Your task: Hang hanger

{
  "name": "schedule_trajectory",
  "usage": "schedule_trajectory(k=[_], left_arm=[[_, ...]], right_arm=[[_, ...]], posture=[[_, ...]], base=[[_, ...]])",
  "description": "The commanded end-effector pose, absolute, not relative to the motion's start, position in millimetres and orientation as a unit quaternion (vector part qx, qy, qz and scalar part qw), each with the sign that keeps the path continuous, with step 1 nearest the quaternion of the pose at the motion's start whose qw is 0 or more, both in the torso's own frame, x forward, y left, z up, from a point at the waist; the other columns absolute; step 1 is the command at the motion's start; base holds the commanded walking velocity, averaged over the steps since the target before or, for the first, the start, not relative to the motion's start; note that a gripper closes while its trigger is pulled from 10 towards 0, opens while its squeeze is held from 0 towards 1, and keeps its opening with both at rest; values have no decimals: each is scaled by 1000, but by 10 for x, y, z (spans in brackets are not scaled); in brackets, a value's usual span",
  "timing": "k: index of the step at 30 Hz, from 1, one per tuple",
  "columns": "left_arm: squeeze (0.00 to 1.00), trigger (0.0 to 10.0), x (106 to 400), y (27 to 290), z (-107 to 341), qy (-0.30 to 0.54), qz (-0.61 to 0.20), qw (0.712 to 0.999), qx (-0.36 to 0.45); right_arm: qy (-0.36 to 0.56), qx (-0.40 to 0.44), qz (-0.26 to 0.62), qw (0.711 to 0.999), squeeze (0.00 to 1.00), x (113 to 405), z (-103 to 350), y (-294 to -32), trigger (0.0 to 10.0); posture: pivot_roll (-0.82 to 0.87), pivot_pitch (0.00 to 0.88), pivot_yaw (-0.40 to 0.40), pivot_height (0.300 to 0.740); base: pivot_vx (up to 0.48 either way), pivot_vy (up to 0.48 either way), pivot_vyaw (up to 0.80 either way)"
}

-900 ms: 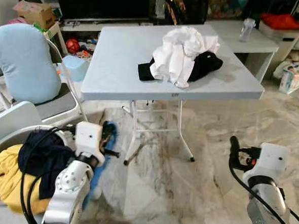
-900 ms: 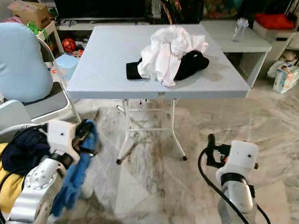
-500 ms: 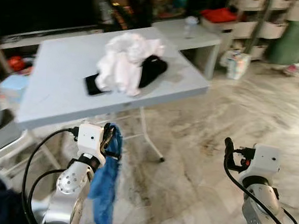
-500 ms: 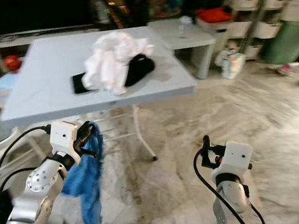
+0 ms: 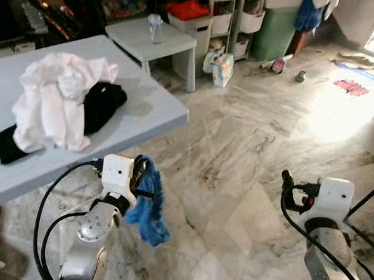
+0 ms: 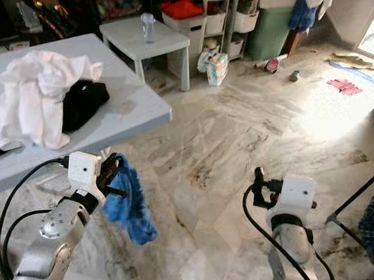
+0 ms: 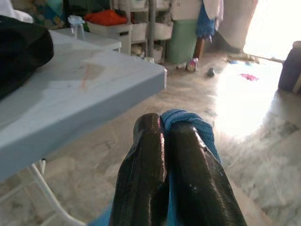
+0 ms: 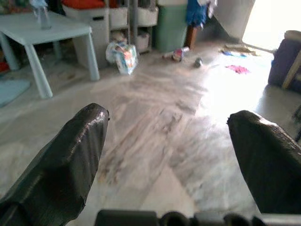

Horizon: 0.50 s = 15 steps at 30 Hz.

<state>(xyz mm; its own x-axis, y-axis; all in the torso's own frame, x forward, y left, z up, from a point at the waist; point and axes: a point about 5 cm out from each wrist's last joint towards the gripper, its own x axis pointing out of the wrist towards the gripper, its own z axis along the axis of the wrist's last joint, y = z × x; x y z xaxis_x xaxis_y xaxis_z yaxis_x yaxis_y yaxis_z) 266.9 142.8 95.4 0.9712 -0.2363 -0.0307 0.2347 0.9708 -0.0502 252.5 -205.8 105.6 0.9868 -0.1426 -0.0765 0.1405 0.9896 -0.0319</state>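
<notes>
I see my left gripper at lower left of the head view with its jaws pinched tight on a blue cloth, which dangles just below the grey tabletop edge. My right gripper sits at lower right, jaws spread wide and empty over the marble floor. White and black clothes lie on the tabletop.

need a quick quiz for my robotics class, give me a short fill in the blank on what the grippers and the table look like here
1. The left gripper is shut on a ____ cloth.
2. The right gripper holds nothing; its fingers are ____.
3. On the grey table, a white garment lies partly over a ____ one.

Missing words: blue; open; black
</notes>
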Motion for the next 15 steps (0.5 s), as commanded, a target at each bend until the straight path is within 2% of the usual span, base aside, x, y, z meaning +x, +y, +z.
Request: schedule_trajectory(k=[1, 7, 15], left_arm=[[0, 10000, 2639, 1493, 952, 20, -96, 995, -29], [0, 10000, 2561, 1491, 941, 23, -70, 996, -47], [0, 10000, 2516, 1561, 981, 24, -66, 997, -45]], right_arm=[[43, -12, -42, 998, 0, 2562, 1053, -1952, 10000], [43, -18, -9, 999, 0, 2692, 1081, -1892, 10000], [38, -3, -1, 999, 0, 2838, 1092, -1810, 10000]], posture=[[-4, 26, -54, 740], [39, 14, -107, 740], [75, 12, -108, 740]], base=[[0, 0, 0], [0, 0, 0], [0, 0, 0]])
